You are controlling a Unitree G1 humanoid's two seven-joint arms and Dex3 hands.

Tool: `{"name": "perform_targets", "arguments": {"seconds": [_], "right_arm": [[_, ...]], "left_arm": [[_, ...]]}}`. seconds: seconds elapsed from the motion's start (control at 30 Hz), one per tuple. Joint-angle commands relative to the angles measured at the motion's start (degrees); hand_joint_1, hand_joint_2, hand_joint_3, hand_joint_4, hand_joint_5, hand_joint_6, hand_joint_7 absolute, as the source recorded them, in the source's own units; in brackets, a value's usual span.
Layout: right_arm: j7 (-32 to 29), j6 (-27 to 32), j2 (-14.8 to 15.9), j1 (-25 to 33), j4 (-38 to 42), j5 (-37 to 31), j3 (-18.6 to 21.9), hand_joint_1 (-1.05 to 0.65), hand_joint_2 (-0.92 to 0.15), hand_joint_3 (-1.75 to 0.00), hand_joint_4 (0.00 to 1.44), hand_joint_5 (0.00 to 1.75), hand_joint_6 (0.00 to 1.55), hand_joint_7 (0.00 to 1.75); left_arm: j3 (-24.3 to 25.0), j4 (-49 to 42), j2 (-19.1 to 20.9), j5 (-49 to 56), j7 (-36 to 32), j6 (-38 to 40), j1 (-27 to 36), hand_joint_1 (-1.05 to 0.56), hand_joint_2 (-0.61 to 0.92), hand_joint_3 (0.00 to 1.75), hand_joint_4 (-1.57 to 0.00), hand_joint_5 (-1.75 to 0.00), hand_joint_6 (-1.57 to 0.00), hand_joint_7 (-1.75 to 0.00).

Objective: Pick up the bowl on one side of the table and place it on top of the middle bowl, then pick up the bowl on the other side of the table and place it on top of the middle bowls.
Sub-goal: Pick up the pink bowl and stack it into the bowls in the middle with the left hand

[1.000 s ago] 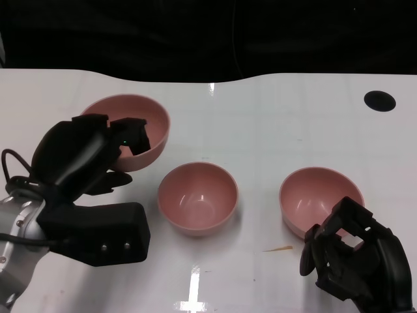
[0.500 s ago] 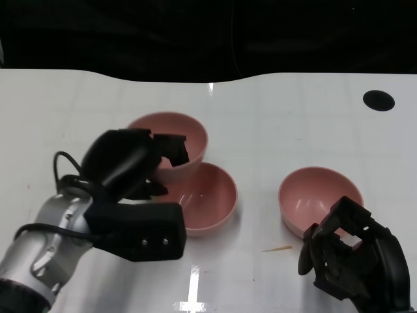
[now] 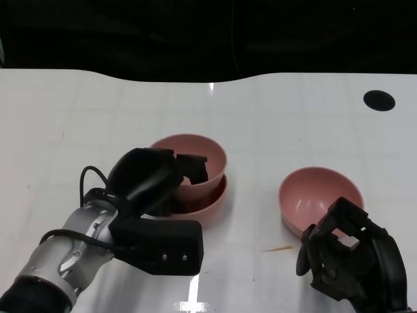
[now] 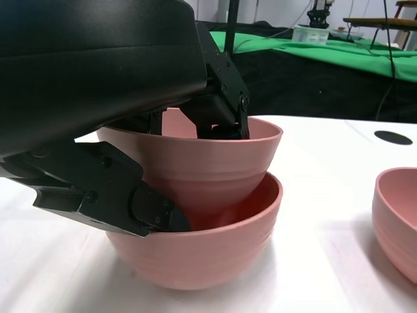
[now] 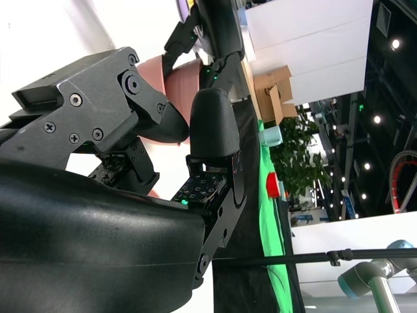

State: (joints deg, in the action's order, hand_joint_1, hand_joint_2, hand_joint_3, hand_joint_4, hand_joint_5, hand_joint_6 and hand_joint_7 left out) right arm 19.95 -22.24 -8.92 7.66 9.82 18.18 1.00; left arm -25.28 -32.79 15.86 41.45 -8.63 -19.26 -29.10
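Pink bowl [image 3: 195, 153] (nested) in left hand [image 3: 153, 176]

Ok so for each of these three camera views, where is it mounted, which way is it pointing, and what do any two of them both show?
Head view: up on the robot, looking down at the white table; left hand holding the upper pink bowl, right hand beside the right-side bowl.
Left wrist view: behind the left hand, looking level across the table at the upper pink bowl nested in the middle bowl.
Right wrist view: behind the right hand, turned sideways, fingers filling it.
Shared: head and left wrist views both show the nested bowls and the right-side bowl.
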Motion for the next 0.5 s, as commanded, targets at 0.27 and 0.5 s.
{"name": "perform_targets", "arguments": {"seconds": [0.27,0.5], "right_arm": [[0.4,-0.3,0.3,-0.1,0.0,0.6,0.2,-0.09,-0.54,-1.19,0.93,1.75,0.73,1.57],[0.1,-0.4,0.3,0.3,-0.4,0.3,0.1,-0.1,-0.54,-1.18,0.92,1.75,0.74,1.56]], "left_arm": [[-2.1,-1.9,-0.3,1.6,-0.2,1.2,-1.4,-0.12,0.92,0.3,-0.75,-1.37,-0.89,-0.84],[-2.3,-2.1,-0.2,1.5,-0.3,0.7,-1.3,-0.14,0.92,0.31,-0.76,-1.33,-0.89,-0.8]]}}
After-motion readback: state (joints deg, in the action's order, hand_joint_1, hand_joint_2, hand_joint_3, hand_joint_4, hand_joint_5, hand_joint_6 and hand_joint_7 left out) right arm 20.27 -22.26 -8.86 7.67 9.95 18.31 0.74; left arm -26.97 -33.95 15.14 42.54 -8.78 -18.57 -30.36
